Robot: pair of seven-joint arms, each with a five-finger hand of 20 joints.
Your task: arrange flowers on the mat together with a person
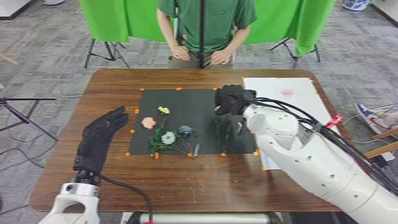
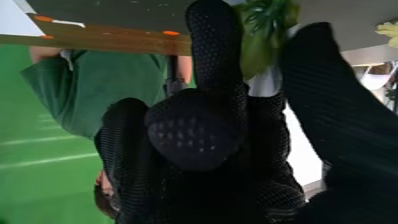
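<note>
My right hand [image 1: 233, 99] is over the upper right of the black mat [image 1: 188, 97], curled round a green leafy stem [image 1: 224, 131] that hangs below it. In the right wrist view green leaves [image 2: 258, 42] stand between the black fingers of my right hand [image 2: 194, 132]. Arranged at the mat's lower left are a yellow flower [image 1: 163, 110], a pink flower [image 1: 148, 122], a grey-blue flower [image 1: 185, 130] and a pale flower [image 1: 169, 137] with green leaves. My left hand [image 1: 105, 125] is beside the mat's left edge with its fingers straight.
A white sheet [image 1: 306, 100] with a pink spot lies right of the mat, partly under my right arm. Small orange marks line the mat's edges. A red item [image 1: 335, 120] is at the right table edge. Brown table [image 1: 169, 187] surrounds the mat.
</note>
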